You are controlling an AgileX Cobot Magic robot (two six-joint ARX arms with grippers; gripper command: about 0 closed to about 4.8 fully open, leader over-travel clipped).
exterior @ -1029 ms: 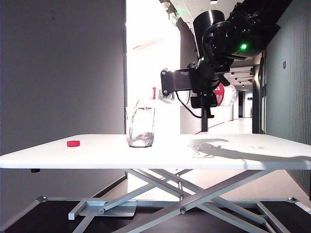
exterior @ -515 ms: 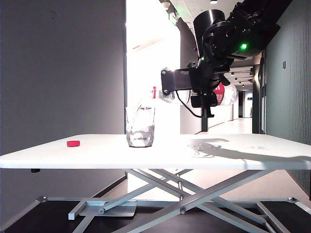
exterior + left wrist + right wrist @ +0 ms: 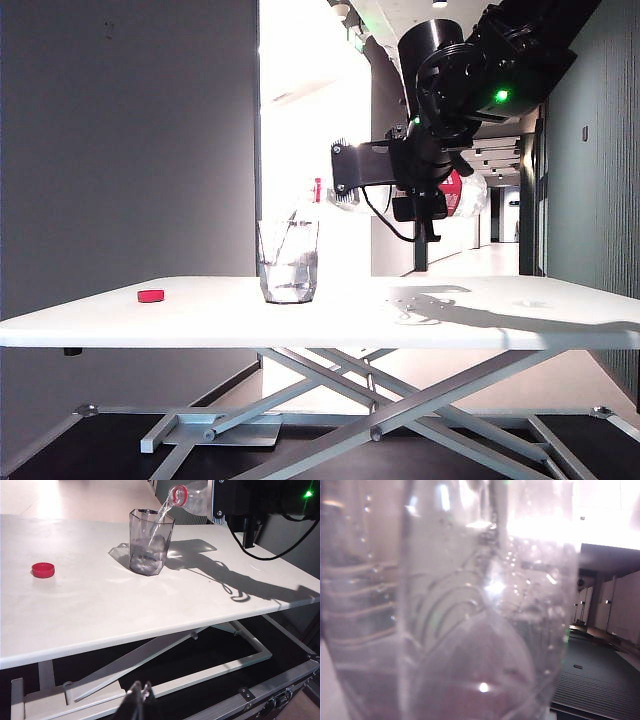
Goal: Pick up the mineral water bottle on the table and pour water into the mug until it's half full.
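One stream seen by left wrist and faintly by exterior, right end effector [image 3: 425, 195] pinching mineral water bottle [image 3: 192, 495], left end effector [image 3: 139, 700] pressed together.

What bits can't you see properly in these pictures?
- Right gripper: exterior view; the black arm covers its fingers, though it holds the mineral water bottle tipped over the mug.
- Bottle's body: left wrist view cuts it off at the top edge; right wrist view is a close blur.
- Left gripper: only dark tips at the picture's edge, looking closed.
- Red cap: too small for detail.
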